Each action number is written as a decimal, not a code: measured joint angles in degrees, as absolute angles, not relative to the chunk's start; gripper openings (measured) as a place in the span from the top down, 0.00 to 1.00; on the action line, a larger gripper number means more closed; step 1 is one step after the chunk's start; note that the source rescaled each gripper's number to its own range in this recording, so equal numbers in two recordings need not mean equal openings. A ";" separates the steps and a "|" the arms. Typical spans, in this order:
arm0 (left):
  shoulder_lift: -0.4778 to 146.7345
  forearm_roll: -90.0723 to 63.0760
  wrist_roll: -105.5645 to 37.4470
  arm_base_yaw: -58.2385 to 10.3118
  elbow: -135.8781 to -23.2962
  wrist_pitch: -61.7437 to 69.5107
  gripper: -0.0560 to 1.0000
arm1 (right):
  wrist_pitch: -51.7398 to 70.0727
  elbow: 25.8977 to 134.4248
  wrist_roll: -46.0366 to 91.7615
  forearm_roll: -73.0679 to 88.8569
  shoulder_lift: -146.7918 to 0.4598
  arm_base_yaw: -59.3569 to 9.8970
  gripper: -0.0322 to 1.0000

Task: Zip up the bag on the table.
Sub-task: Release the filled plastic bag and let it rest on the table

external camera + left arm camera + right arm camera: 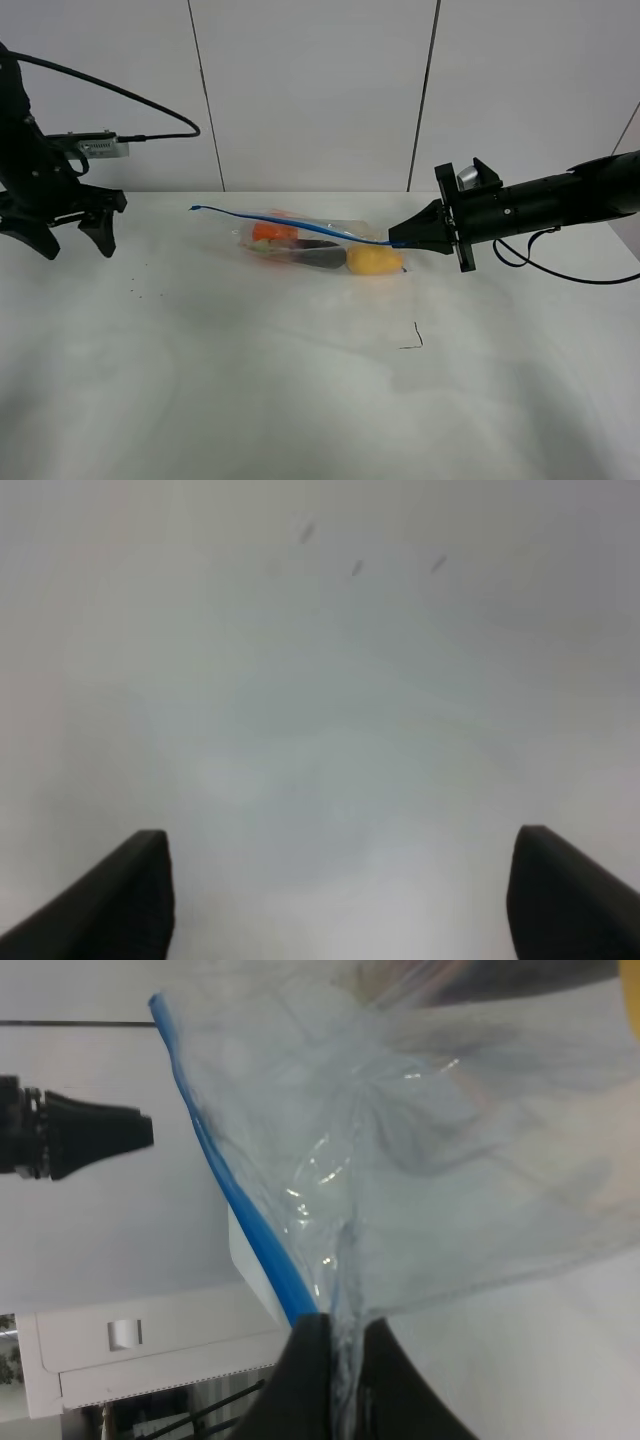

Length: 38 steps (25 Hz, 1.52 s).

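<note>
**Bag and both arms, seen from the high camera and from each wrist.** The bag [318,246] lies on the table [300,410], a little behind its middle and lengthwise across the view. Through the clear, crinkled film 3 toy pieces show: an orange one [272,232] toward the left end, a dark purple one [320,256] in the middle, and a yellow one [372,261] at the right end. The blue zipper strip [290,222] runs along the far edge, and its left end sticks out free past the film.

The right gripper [402,238] reaches in level from the right. Its fingers are pressed together on the bag's right corner, and the right wrist view shows film and strip pinched between the 2 dark tips.

The left gripper [75,245] hangs at the far left of the table, well apart from the bag. Its 2 fingers [120,900] are spread wide with nothing between them, over bare tabletop with 3 small specks [355,568].

A thin black mark [415,338] sits on the table in front of the bag, toward the right.
</note>
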State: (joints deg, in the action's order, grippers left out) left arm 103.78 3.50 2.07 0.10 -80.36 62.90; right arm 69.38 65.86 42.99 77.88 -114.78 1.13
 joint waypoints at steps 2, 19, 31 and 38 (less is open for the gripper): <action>103.78 4.31 2.19 0.10 -80.36 65.11 0.09 | 69.38 65.86 42.99 77.88 -114.78 1.13 0.97; 95.29 5.04 2.36 0.10 -72.55 67.87 0.09 | 69.38 65.86 42.99 77.88 -114.78 1.13 0.97; 62.49 4.86 2.36 0.10 -47.42 67.70 0.09 | 69.33 65.86 42.99 77.88 -114.78 1.13 0.97; 41.18 4.79 2.30 0.10 -37.66 61.11 0.09 | 69.33 65.86 42.99 77.88 -114.78 1.13 0.97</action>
State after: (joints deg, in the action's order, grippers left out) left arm 41.18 4.79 2.30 0.10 -37.66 61.11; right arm 69.33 65.86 42.99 77.88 -114.78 1.13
